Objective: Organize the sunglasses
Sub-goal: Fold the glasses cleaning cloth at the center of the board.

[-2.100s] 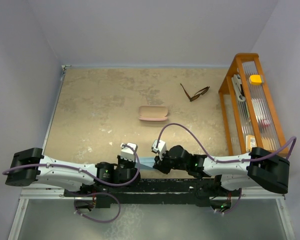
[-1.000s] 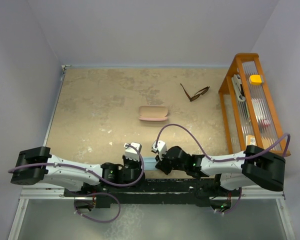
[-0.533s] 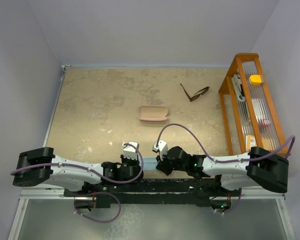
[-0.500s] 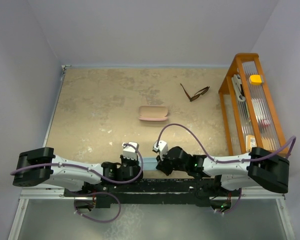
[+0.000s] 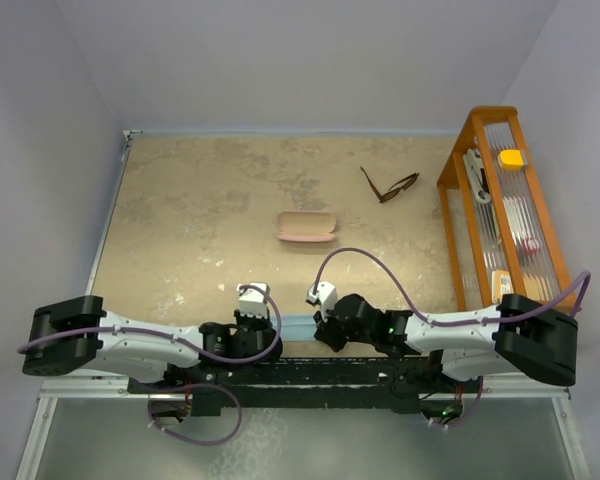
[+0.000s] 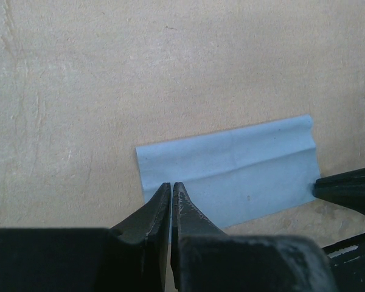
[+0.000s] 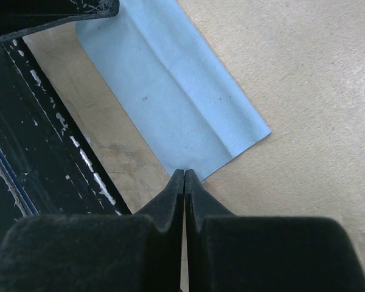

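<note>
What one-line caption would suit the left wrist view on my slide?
The shut left gripper tips are over the left part of a light blue cloth on the tan table.

Pale lilac walls (image 5: 310, 60) are enclosing a mottled beige table (image 5: 180, 220) on three sides; an orange wooden rack (image 5: 456, 152) is standing along its right edge, everything sitting under soft, even light.

No legible text or labels, rack items perhaps too small
</note>
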